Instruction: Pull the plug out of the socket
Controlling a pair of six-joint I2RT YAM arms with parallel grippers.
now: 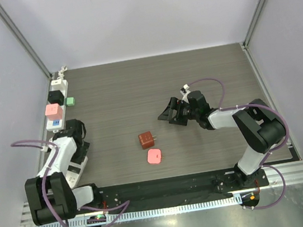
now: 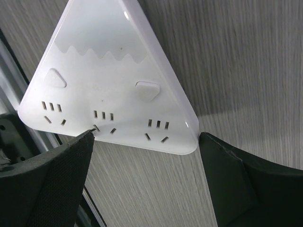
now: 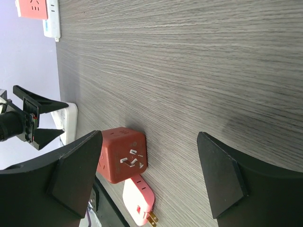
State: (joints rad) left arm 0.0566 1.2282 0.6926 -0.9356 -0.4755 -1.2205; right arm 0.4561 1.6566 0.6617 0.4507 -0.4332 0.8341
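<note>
The grey wood-grain table (image 1: 191, 74) carries everything. The left arm reaches along the table's left edge and the right arm lies across its right half, elbow bent, pointing toward the middle.

The socket (image 1: 59, 82) is a long white strip lying against the left edge and running from the far corner toward the near side. The left arm covers a second, separate white socket nearer the front.

The left gripper (image 2: 146, 136) hangs over the second socket. Its jaws are spread wide, both along one edge of that socket, and they clamp nothing. The left fingertip sits right at that edge, though the wrist view does not settle whether it touches. Two bare outlets show between the jaws, a third beyond the left finger.

The right gripper (image 3: 149, 136) is also wide open and empty, held above bare table near the centre.

A red-brown cube (image 1: 146, 140) sits mid-table, with a loose pink plug (image 1: 154, 157) just beside it on the near side.

At the far end of the long socket are a black plug (image 1: 56, 97) and a second pink block (image 1: 53, 111), both seated on it. A small green piece (image 1: 71, 101) lies against the strip's right side, possibly plugged into that side.
</note>
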